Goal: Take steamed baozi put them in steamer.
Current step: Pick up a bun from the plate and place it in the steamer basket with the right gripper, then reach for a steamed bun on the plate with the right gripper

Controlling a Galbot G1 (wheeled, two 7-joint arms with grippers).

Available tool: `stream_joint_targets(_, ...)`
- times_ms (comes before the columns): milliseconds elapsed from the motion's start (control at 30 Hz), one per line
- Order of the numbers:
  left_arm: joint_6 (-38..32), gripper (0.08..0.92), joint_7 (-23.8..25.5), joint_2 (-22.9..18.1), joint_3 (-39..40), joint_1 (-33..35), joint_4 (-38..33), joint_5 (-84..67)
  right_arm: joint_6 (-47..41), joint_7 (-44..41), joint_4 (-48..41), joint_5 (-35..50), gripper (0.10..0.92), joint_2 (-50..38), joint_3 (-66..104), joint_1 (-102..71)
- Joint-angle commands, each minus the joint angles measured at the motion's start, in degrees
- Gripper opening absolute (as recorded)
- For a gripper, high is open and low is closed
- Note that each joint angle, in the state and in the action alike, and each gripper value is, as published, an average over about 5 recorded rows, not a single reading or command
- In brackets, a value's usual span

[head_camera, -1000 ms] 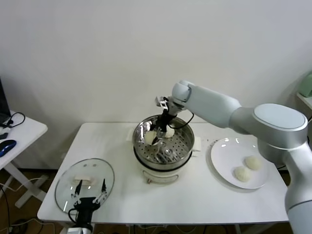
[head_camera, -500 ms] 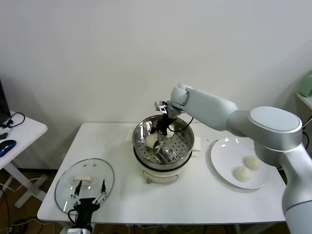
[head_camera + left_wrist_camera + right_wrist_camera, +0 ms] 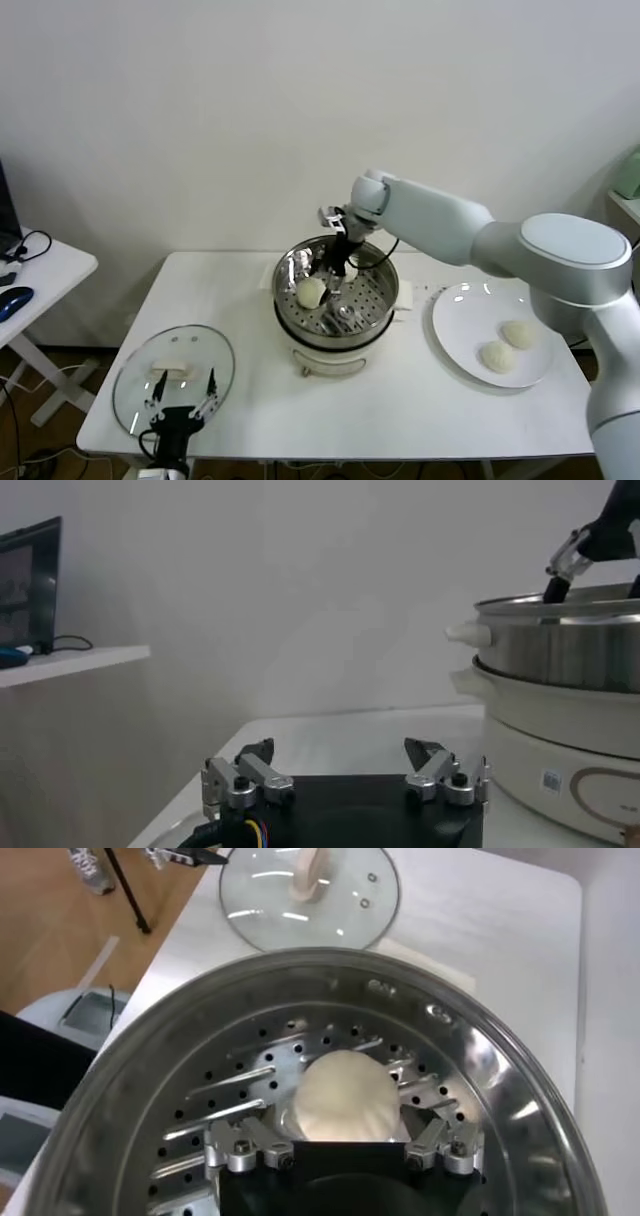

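- The right arm reached in over the steamer [image 3: 336,300], a shiny steel pot with a perforated tray on a white base, standing on the white table [image 3: 250,400].
- The right gripper [image 3: 333,278] hung inside the pot's rim, fingers spread wide apart and clamped on nothing.
- One steamed baozi [image 3: 343,1098] lay on the tray right in front of that gripper, between its fingertips; whether the tips touched the dough I could not tell.
- The bun looked smooth, cream-white and domed, rounded side up; being round, it had no long axis to speak of.
- Off to the outer side of the right arm sat a white plate [image 3: 455,345] with two more baozi [image 3: 498,356], side by side and well apart from the gripper.
- The left gripper [image 3: 181,398] waited at the near corner of the table, over the edge of a flat glass lid [image 3: 150,372], its fingers standing open and holding nothing.
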Motion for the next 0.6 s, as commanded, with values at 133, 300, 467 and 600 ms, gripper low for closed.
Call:
stream_joint_targets(133, -0.04, 0.823, 0.00, -0.03, 0.38, -0.22, -0.06, 0.02, -0.62, -0.86, 15.50, -2.06, 0.823, -18.71, -0.15, 9.36)
stream_joint_targets(300, -0.33, 0.823, -0.45, 0.00, 0.60, -0.20, -0.65, 0.50, -0.13, -2.08, 20.74, -4.56, 0.823, -28.44, -1.12, 11.43)
stream_joint_targets(467, -0.63, 0.823, -1.15, -0.07, 1.07, -0.62, -0.93, 1.53, 2.29, -3.63, 21.69, -11.00, 0.823, -36.70, -0.93, 9.75)
stream_joint_targets(600, -0.58, 0.823, -1.17, -0.09, 1.25, -0.54, -1.31, 2.00, 3.83, -3.81, 22.47, -16.64, 0.823, -41.79, -0.05, 6.44)
